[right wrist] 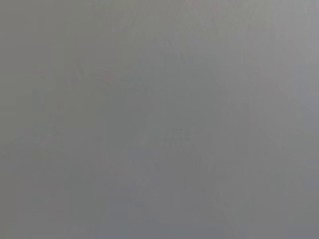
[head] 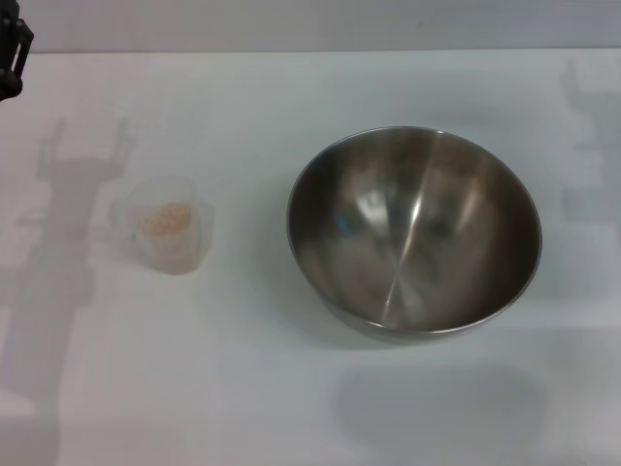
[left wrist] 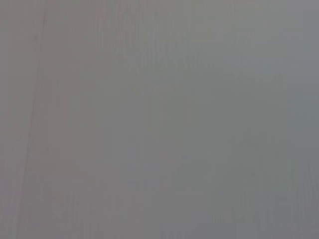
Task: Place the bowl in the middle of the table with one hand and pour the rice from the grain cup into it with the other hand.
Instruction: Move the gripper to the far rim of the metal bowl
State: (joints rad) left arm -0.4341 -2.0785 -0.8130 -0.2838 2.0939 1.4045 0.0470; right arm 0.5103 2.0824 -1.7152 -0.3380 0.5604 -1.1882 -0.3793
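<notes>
Only one bit of robot body visible: black hardware [head: 12, 53] at the head view's top-left corner, on the robot's left side. Matte black, angular, blocky outline with a lighter edge line along one face, cut off by the frame. Cannot tell which part of the arm. Both wrist views show plain grey only.

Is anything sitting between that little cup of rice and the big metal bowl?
Nothing visible. Only bare white table lies between the grain cup, with its rice, and the bowl to its right.
</notes>
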